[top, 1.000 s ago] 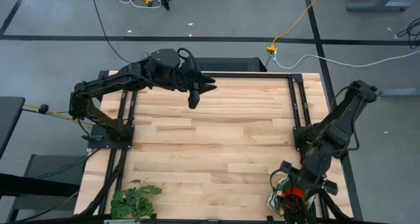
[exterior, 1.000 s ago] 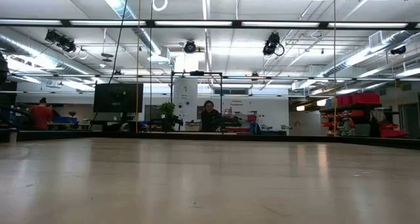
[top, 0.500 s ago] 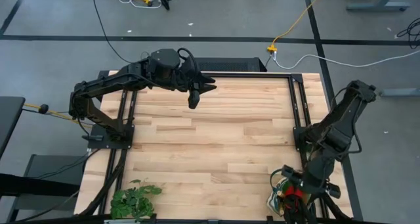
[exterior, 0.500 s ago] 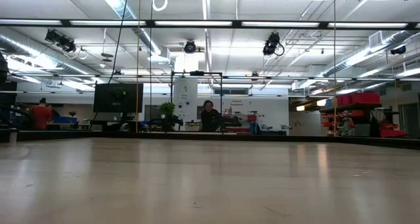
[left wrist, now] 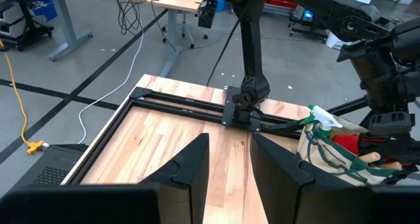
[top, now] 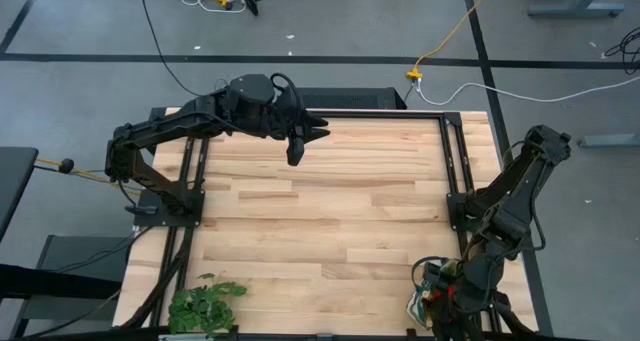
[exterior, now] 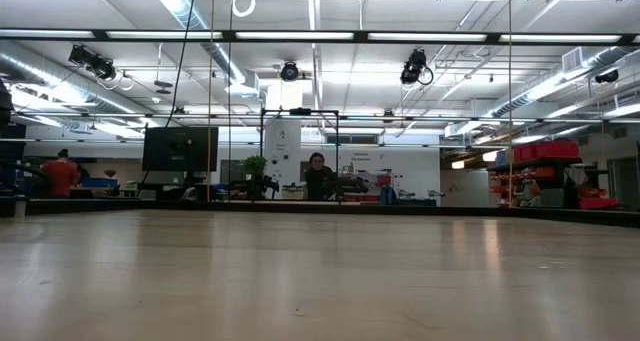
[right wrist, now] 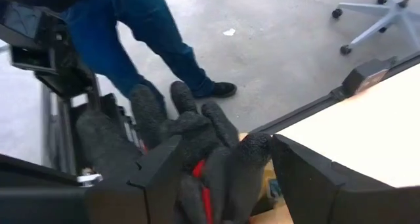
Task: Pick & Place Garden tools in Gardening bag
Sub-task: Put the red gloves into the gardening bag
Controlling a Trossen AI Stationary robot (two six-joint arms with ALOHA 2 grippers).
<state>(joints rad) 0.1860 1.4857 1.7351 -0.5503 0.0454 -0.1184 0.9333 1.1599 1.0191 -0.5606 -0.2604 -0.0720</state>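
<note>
Right gripper (right wrist: 216, 178) part open at glove (right wrist: 187, 135) over gardening bag (top: 428, 299) at table's (top: 330, 211) near-right corner. Left gripper (left wrist: 228, 159) parted, empty, parked far edge. Advice: centre over bag mouth.

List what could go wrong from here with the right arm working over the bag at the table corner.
1. The gardening bag sits at the table's near right corner, close to the edge; a push from the right gripper might shove it off.
2. The right gripper has a dark glove between its fingers; the floppy glove may snag or slip.
3. A person's leg stands just beyond that corner, so a wide swing risks contact. The left gripper waits at the far side.
</note>
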